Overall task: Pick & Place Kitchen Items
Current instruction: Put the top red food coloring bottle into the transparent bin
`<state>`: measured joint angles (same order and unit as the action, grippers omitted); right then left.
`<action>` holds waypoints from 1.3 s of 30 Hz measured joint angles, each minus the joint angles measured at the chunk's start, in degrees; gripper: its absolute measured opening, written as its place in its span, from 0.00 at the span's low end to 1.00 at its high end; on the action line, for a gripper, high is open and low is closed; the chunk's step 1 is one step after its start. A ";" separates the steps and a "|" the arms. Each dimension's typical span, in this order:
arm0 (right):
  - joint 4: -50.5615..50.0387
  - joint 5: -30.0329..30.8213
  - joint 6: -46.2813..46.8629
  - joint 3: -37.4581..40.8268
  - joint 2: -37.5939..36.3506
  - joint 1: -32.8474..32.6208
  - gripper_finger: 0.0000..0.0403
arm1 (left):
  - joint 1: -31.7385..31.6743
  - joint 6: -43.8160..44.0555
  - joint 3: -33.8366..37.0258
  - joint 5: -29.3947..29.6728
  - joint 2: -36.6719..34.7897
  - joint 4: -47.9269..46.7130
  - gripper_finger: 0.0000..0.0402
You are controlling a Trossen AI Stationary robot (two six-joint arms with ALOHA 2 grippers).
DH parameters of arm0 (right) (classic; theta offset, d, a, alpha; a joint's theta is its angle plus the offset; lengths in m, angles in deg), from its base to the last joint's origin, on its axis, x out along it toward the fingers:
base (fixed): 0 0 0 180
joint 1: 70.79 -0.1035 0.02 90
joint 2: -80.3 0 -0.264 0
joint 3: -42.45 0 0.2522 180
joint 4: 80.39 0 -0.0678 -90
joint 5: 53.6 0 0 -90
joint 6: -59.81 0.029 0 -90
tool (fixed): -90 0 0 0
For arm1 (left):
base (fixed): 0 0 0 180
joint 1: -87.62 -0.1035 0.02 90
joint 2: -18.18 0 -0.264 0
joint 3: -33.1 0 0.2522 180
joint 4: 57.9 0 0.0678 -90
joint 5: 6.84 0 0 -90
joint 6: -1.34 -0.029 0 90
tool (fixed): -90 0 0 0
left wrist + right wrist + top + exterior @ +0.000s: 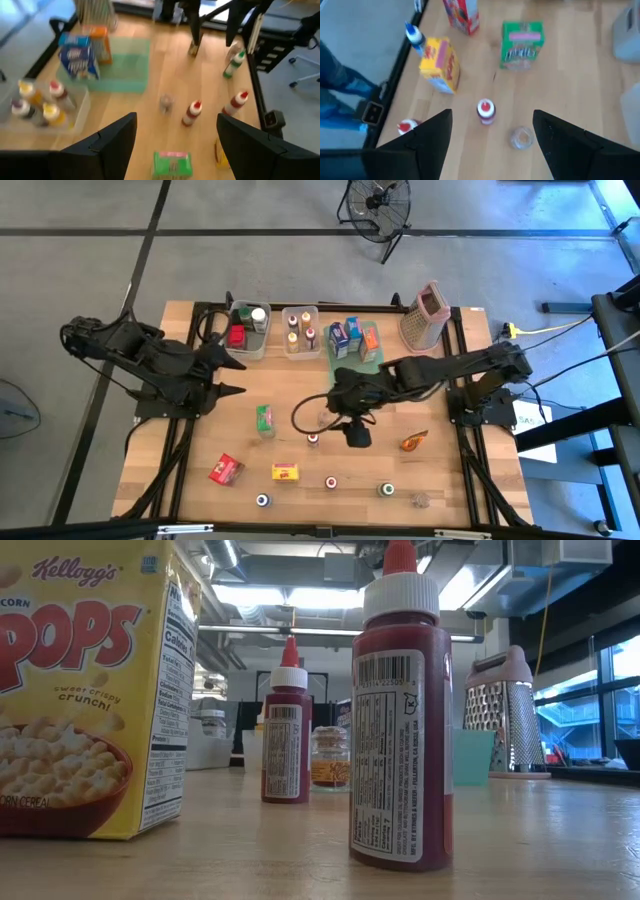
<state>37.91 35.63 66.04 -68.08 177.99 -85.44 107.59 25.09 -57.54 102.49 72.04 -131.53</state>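
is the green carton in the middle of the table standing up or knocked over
Standing upright. The green carton shows its narrow top in the high view, and the right wrist view shows it standing.

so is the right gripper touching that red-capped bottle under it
Apart. The right wrist view shows the right gripper open, with bare table visible between each finger and the red-capped bottle, and nothing held.

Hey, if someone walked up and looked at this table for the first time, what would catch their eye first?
Probably the right pincer, open and empty, hanging over the table's middle well above a red-capped bottle and beside a green carton. Next, the pinkish box grater standing at the far right edge. The left pincer waits open at the left side.
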 joint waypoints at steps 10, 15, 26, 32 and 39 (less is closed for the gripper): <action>1.82 -1.64 0.31 0.00 6.38 0.54 0.69 | 3.76 -0.87 0.00 0.20 -1.02 -3.48 0.67; 3.84 -0.29 0.16 0.00 10.52 -0.89 0.69 | 4.96 -1.43 0.00 0.22 -1.30 -4.50 0.67; 7.61 2.02 0.17 0.00 16.24 -1.67 0.69 | 5.55 -2.00 0.00 0.24 -1.28 -4.77 0.67; 7.92 2.21 0.16 0.00 16.50 -1.65 0.69 | 5.55 -2.00 0.00 0.24 -1.28 -4.75 0.67; 6.87 2.24 0.03 0.00 17.26 -1.65 0.69 | 5.55 -2.00 0.00 0.24 -1.28 -4.71 0.67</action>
<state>44.79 37.87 66.07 -68.08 195.25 -87.09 113.14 23.10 -57.54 102.73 70.76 -136.24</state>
